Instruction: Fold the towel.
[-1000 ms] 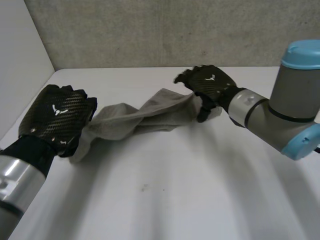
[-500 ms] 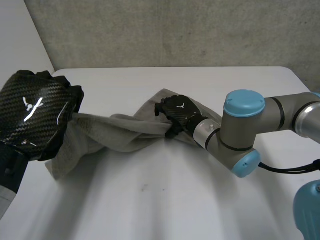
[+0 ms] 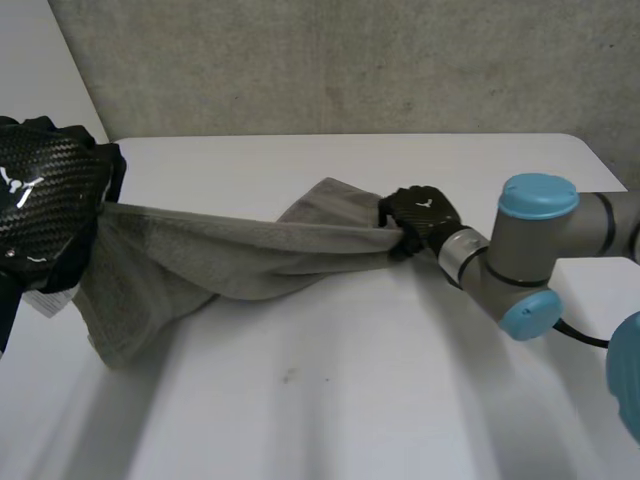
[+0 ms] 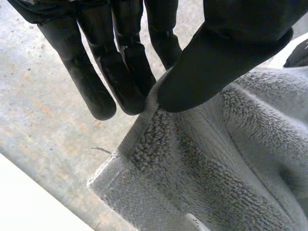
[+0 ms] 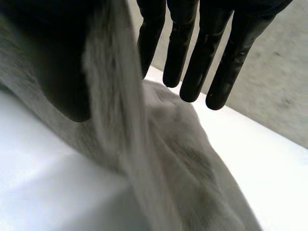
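L hand (image 3: 45,205) pinches grey towel (image 3: 240,255) near a corner, thumb vs fingers; R hand (image 3: 420,215) pinches opposite end; it spans between them over white table (image 3: 350,400).

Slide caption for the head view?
Left hand and right hand each grip one end of the grey towel, strung between them over the white table.

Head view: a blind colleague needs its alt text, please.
A grey towel stretches between two robot hands over a white table. The left robot hand pinches one end, lifted; the right robot hand grips the other end.
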Tool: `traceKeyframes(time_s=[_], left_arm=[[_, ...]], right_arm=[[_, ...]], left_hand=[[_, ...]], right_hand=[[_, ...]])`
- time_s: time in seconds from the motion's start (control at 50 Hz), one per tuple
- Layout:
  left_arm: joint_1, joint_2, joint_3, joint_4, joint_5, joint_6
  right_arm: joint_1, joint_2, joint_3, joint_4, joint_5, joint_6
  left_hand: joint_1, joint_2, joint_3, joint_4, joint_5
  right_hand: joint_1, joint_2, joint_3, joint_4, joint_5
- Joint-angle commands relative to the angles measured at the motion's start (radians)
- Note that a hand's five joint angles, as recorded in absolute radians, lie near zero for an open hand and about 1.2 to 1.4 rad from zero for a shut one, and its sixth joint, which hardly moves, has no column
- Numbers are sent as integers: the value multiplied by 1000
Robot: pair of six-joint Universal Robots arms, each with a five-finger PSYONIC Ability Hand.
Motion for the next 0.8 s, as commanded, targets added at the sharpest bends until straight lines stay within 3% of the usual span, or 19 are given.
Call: traceKeyframes(time_s=[0.02,0.08,0.12,0.14,0.16,0.2,0.4,0.5,0.56,0.66,0.8], left_arm=[[37,-10,5,2,7,-1],[48,-15,2,2,9,-1],[51,-16,-1,4,9,-1],[53,-20,-4,4,9,-1],[53,-20,-4,4,9,-1],[53,-36,-8,5,10,-1],[73,-99,2,25,9,-1],[114,-115,31,61,10,-3],[139,-124,63,71,13,-7],[154,-139,115,71,12,-14],[148,-199,146,70,35,-55]], right_arm=[[-66,-51,52,18,15,-4],[-84,-74,82,20,7,-4],[-92,-86,100,21,-1,-4],[-92,-86,100,21,-1,-4],[-95,-94,109,23,-2,-4],[-98,-105,120,21,-2,-4],[-159,-303,212,30,-5,-1],[-239,-514,209,211,-90,-43],[-262,-570,198,271,-104,-80],[-328,-782,152,423,-104,-221],[-333,-887,149,602,-114,-315]], left_hand=[[224,178,179,179,193],[224,178,179,179,193],[224,178,179,179,193],[224,178,179,179,193],[224,178,179,179,193],[224,178,179,179,193],[224,178,179,179,193],[224,178,179,179,193],[224,178,179,179,193],[224,178,179,179,193],[224,178,179,179,193]], right_hand=[[15,130,120,121,160],[73,189,179,180,219],[324,439,430,431,470],[326,441,432,433,472],[515,630,621,622,660],[597,712,703,704,743],[598,713,704,705,744],[598,713,704,705,744],[598,713,704,705,744],[598,713,704,705,744],[598,713,704,705,744]])
